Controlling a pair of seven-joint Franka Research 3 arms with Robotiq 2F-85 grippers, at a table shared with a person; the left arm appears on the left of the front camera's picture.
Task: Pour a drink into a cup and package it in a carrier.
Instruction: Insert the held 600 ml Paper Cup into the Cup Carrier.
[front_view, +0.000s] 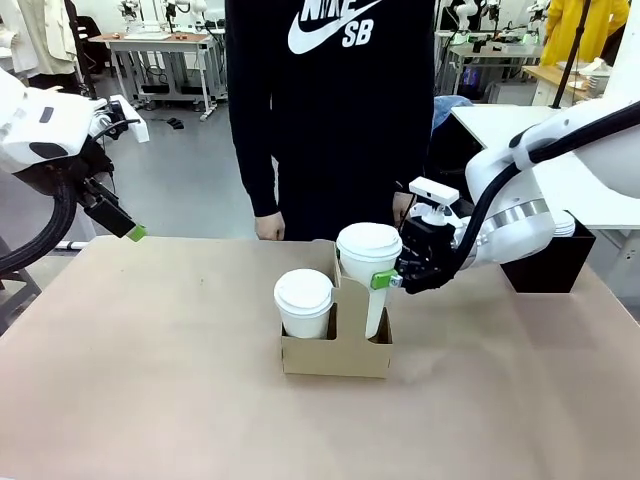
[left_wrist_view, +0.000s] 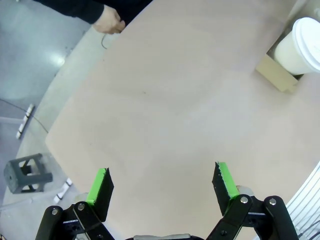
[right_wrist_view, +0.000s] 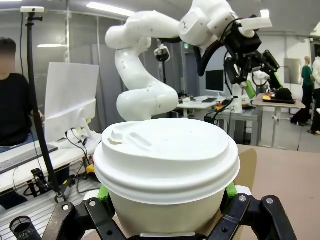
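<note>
Green-padded right claw (right_wrist_view: 165, 200) pinches the lidded white cup (front_view: 368, 275) (upright, long axis vertical) being lowered into the brown carrier (front_view: 335, 352) on the desk (front_view: 150, 380), beside a second lidded cup (front_view: 303, 303). Left claw (left_wrist_view: 162, 185) hangs spread wide, empty. Sweatshirt (front_view: 330, 90) reads "SB".

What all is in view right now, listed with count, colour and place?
Cup: one, white, lidded, being lowered into the carrier's right slot, clasped by the right gripper.
Second cup: one, white, lidded, in the carrier's left slot.
Carrier: one, brown cardboard, mid table.
Table: one, tan.
Black bin: one, at the table's right edge.
Person: one, black sweatshirt, at the far side.
Left gripper: fingers open, raised over the table's left side.
Right gripper: shut on the cup.
</note>
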